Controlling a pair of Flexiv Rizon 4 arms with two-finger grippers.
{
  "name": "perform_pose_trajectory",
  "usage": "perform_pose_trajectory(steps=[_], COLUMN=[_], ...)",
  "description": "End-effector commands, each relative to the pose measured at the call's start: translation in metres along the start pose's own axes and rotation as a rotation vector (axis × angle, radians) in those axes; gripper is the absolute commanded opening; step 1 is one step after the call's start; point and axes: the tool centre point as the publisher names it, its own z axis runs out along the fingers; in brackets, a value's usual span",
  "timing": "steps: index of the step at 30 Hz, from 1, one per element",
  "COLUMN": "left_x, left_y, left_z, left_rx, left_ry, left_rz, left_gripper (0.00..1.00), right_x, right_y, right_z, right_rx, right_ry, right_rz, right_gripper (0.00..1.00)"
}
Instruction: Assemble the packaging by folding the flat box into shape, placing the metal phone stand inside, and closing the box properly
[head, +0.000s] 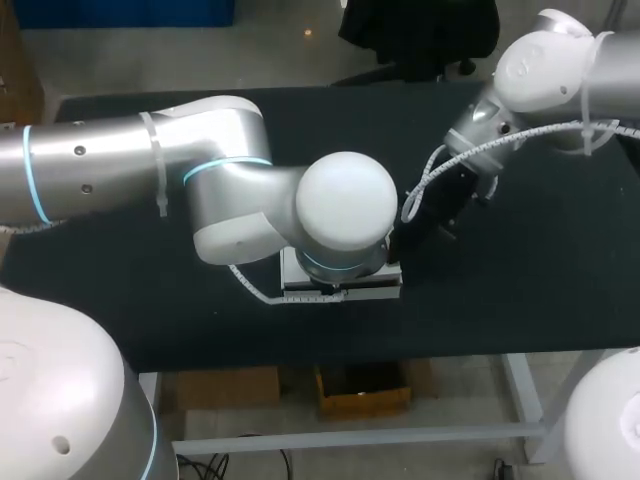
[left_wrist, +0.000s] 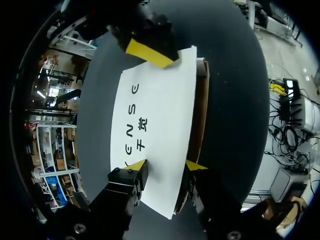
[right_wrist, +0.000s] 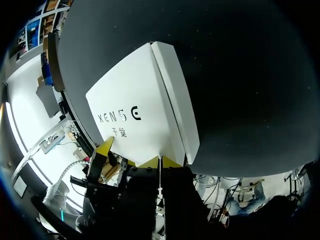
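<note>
The white box (head: 380, 290) with black print sits near the table's front edge, under my left arm's wrist (head: 345, 215), which hides the left gripper from above. In the left wrist view my left gripper (left_wrist: 166, 166) straddles the near end of the box (left_wrist: 155, 115). One fingertip lies on the printed white face and the other at the brown inner edge (left_wrist: 201, 107), but it is not yet shut on the box. My right gripper (head: 402, 250) is shut, and its joined yellow tips (left_wrist: 150, 52) touch the box's far end. It (right_wrist: 161, 161) also meets the box (right_wrist: 145, 95) in the right wrist view. No phone stand shows.
The black tabletop (head: 520, 290) carries only the box. Its front edge (head: 400, 355) runs a short way in front of the box. My left arm spans the table's left half and my right arm comes in from the back right corner.
</note>
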Motion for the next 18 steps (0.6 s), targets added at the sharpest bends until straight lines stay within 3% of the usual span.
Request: perform_pose_trajectory(steps=[1,18], left_x=[0.002,0.005], left_y=[0.001,0.008], left_z=[-0.003,-0.018], left_rx=[0.001,0.032], left_ry=[-0.004,-0.036], left_rz=[-0.001,0.003], left_gripper=[0.45,0.47], right_x=[-0.001,0.001], right_y=[0.000,-0.001], right_z=[0.000,-0.001], right_rx=[0.002,0.000], right_ry=[0.002,0.003], right_rz=[-0.001,-0.002], right_gripper=[0.00,0.00])
